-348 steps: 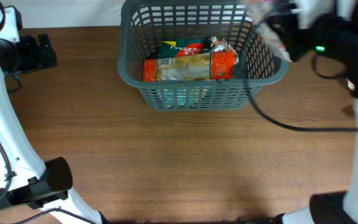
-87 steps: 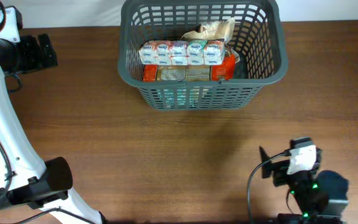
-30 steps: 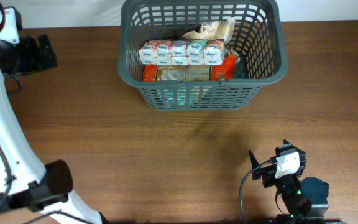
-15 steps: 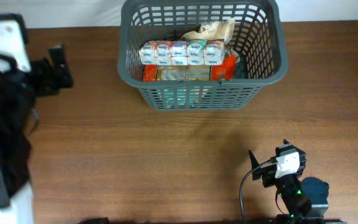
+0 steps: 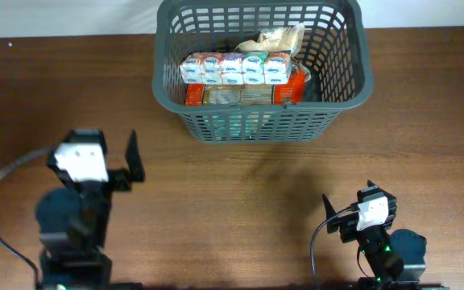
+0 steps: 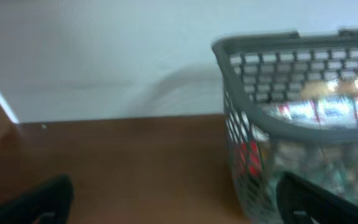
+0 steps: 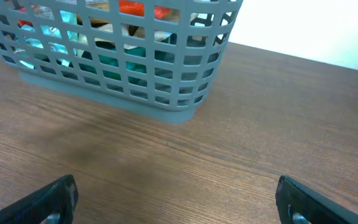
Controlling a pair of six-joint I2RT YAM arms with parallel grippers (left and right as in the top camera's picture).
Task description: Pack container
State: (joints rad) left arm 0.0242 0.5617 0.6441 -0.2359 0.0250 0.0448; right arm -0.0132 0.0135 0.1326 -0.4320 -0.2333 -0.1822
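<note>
The container (image 5: 161, 90), a dark grey slotted basket, stands at the back centre of the table. Inside it a row of small snack cartons (image 5: 234, 68) lies on an orange pack (image 5: 298, 82), with a beige bag (image 5: 276, 38) behind them. My left gripper (image 5: 95, 153) hovers open over the front left of the table, well short of the basket, nothing between its fingers. The left wrist view is blurred and shows the basket (image 6: 253, 124) to the right of the left gripper (image 6: 179, 208). My right gripper (image 5: 347, 198) stands open and empty at the front right. Its wrist view shows the right gripper (image 7: 179, 205) with the basket (image 7: 185, 115) ahead, to the left.
Brown wooden table (image 5: 232, 201) between both grippers and the basket. A white wall (image 6: 104, 50) rises behind the table's far edge.
My left arm has swung from the far left back corner down to the front left of the table. The right arm has moved from the basket down to the front right, and the snack cartons are now in the basket.
</note>
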